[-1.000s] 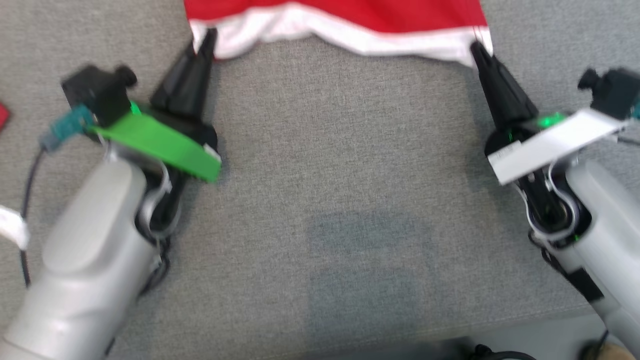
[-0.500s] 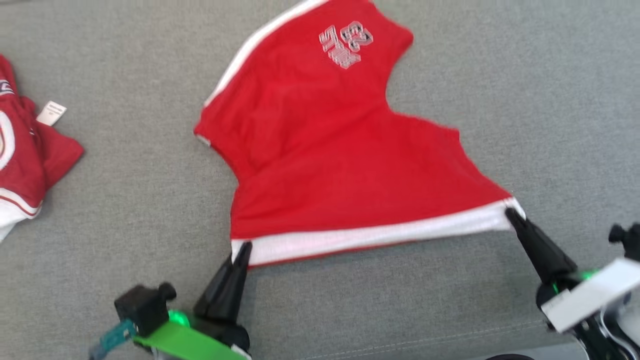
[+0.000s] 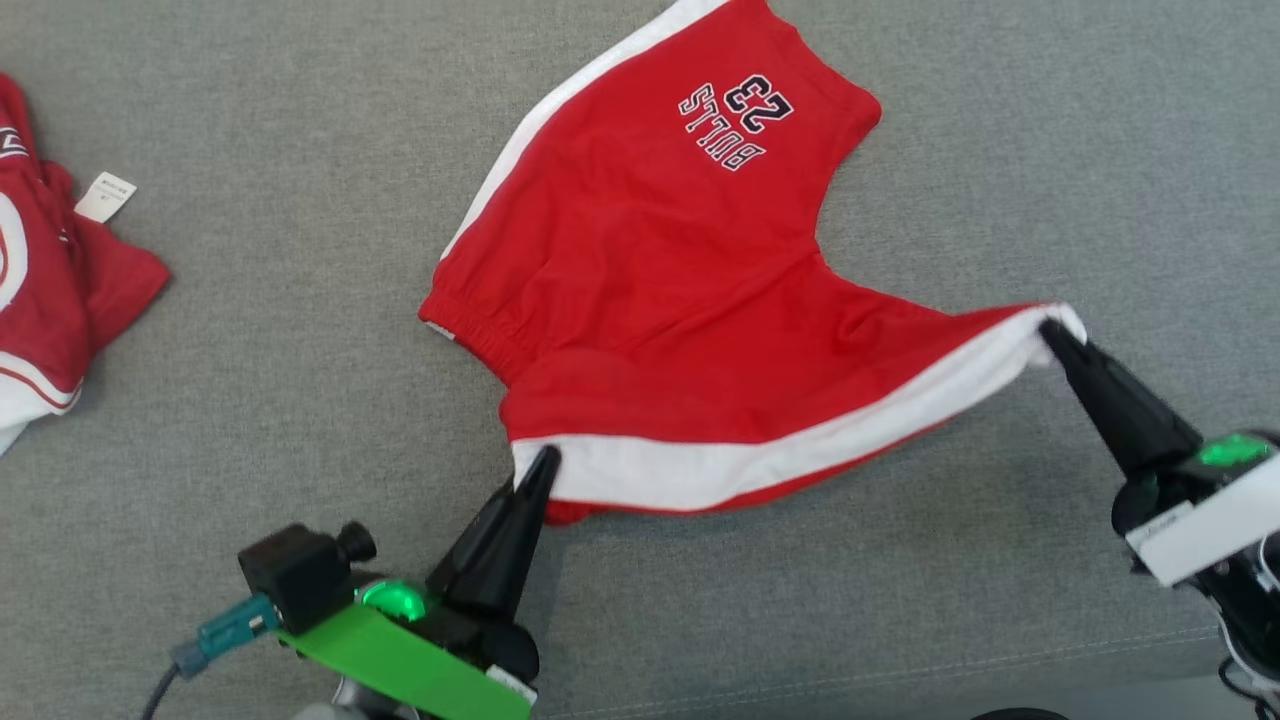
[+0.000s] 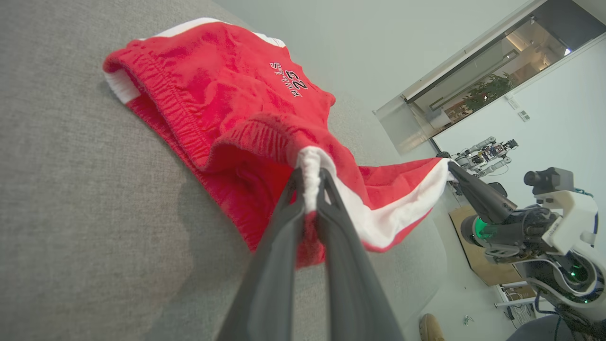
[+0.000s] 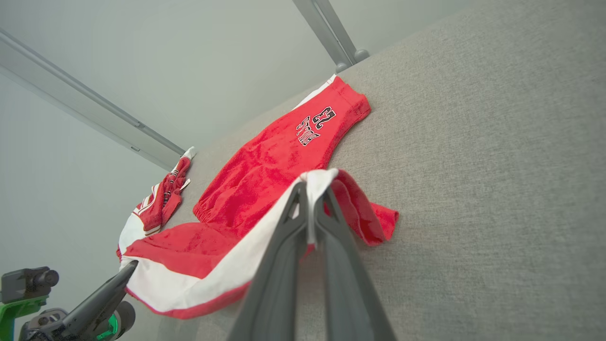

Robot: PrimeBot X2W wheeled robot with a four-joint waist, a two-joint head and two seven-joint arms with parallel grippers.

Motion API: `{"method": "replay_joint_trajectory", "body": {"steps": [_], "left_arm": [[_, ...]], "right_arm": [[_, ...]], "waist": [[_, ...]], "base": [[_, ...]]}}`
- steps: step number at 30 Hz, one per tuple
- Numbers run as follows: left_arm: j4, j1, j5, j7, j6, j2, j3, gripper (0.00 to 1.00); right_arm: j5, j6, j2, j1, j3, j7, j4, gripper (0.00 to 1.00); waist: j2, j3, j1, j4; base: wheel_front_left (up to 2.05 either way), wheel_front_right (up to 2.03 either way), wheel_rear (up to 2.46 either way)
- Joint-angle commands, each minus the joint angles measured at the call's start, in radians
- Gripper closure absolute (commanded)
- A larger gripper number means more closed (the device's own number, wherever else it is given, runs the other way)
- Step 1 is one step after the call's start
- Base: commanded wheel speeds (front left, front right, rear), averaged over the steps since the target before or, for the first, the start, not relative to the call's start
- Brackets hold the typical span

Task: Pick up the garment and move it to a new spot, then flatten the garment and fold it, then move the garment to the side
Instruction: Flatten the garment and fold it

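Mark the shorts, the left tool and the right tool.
shorts (image 3: pixel 660 300), head view, middle of the red cloth.
left tool (image 3: pixel 543 462), head view, tip, shut on one end of the shorts' near edge.
right tool (image 3: pixel 1050 332), head view, tip, shut on the other end of that edge.

L pincer nips white trim of red shorts, R pincer on far corner, rest lying on grey fabric.

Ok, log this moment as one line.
left end effector: shut on shorts | right end effector: shut on shorts | shorts: far part resting on grey cushion
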Motion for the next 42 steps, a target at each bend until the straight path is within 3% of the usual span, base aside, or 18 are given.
{"method": "replay_joint_trajectory", "body": {"steps": [1, 7, 11, 15, 22, 29, 31, 32, 33, 42], "left_arm": [[-0.019, -0.070, -0.016, 0.030, 0.012, -0.009, 0.011, 1.00], [-0.027, -0.267, -0.113, 0.139, 0.068, -0.075, 0.062, 1.00], [0.007, -0.364, -0.160, 0.162, 0.127, -0.121, 0.110, 1.00], [0.066, -0.421, -0.151, 0.156, 0.159, -0.151, 0.125, 1.00], [0.142, -0.466, -0.159, 0.166, 0.167, -0.196, 0.099, 1.00], [0.176, -0.500, -0.163, 0.167, 0.176, -0.219, 0.090, 1.00], [0.180, -0.508, -0.163, 0.164, 0.180, -0.225, 0.089, 0.60], [0.182, -0.512, -0.163, 0.163, 0.183, -0.228, 0.088, 0.27], [0.183, -0.513, -0.165, 0.167, 0.185, -0.230, 0.084, 0.00], [0.148, -0.469, -0.185, 0.184, 0.191, -0.249, 0.039, 0.00]], "right_arm": [[-0.013, 0.000, 0.017, -0.088, -0.010, 0.040, 0.023, 1.00], [-0.074, 0.000, 0.087, -0.411, -0.007, 0.199, 0.173, 1.00], [-0.117, 0.000, 0.124, -0.598, 0.001, 0.289, 0.301, 1.00], [-0.153, 0.000, 0.154, -0.736, 0.023, 0.352, 0.411, 1.00], [-0.188, 0.000, 0.181, -0.877, 0.060, 0.398, 0.546, 1.00], [-0.203, 0.000, 0.179, -0.937, 0.095, 0.418, 0.600, 1.00], [-0.207, 0.000, 0.174, -0.950, 0.110, 0.425, 0.611, 1.00], [-0.209, 0.000, 0.171, -0.958, 0.115, 0.426, 0.616, 1.00], [-0.210, 0.000, 0.170, -0.967, 0.119, 0.428, 0.621, 1.00], [-0.232, 0.000, 0.157, -1.026, 0.143, 0.414, 0.706, 1.00]], "waist": [[-0.0001, 0.097, 0.0001, 0.030], [-0.0001, 0.189, 0.0001, 0.090], [-0.0001, 0.223, 0.0001, 0.127], [-0.0001, 0.239, 0.0001, 0.157], [-0.0001, 0.241, 0.0001, 0.190], [-0.0001, 0.242, 0.0001, 0.205], [-0.0001, 0.243, 0.0001, 0.208], [-0.0001, 0.244, 0.0001, 0.209], [-0.0001, 0.244, 0.0001, 0.211], [-0.0001, 0.239, 0.0001, 0.235]], "base": [[0.00, 0.00, 0.00], [0.00, 0.00, 0.00], [0.00, 0.00, 0.00], [0.00, 0.00, 0.00], [0.00, 0.00, 0.00], [0.00, 0.00, 0.00], [0.00, 0.00, 0.00], [0.00, 0.00, 0.00], [0.00, 0.00, 0.00], [0.00, 0.00, 0.00]]}}
